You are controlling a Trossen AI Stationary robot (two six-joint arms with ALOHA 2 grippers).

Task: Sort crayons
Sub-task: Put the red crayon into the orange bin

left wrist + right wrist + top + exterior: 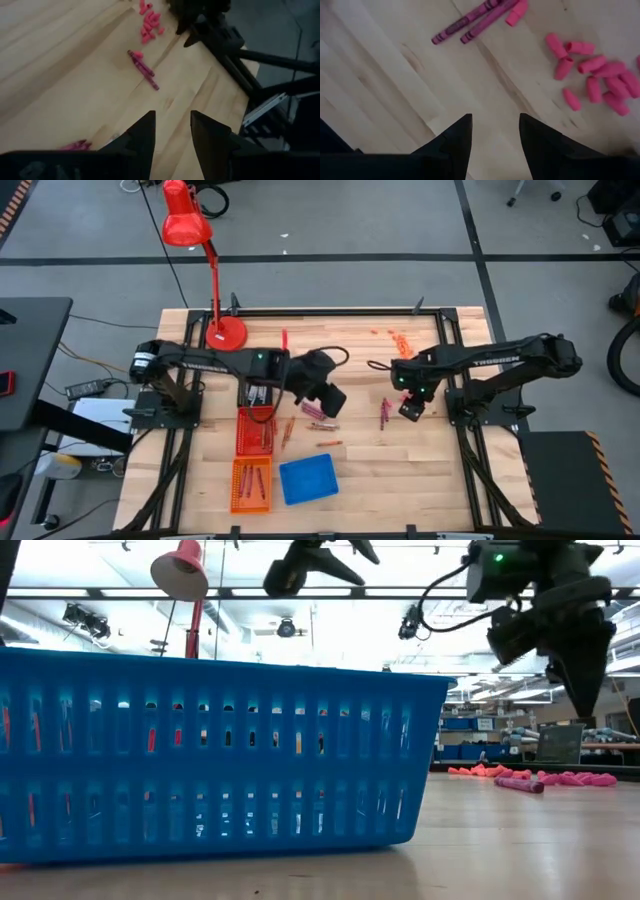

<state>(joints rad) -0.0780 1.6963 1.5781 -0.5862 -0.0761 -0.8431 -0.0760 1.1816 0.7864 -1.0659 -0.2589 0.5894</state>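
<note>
Two magenta crayons [470,22] lie side by side flat on the wooden table; they also show in the high view [384,412] and the left wrist view [143,66]. More crayons [320,418] lie near the table's middle, and one orange crayon [328,443] lies nearer the front. My right gripper [495,132] is open and empty above the table, just right of the magenta pair [410,410]. My left gripper [172,127] is open and empty above the middle crayons [333,402].
Pink chunky bits [592,75] lie scattered beyond the magenta pair. A red basket [255,430], an orange basket [251,485] and a blue basket [308,480] stand at the front left. A red desk lamp [225,330] stands at the far left.
</note>
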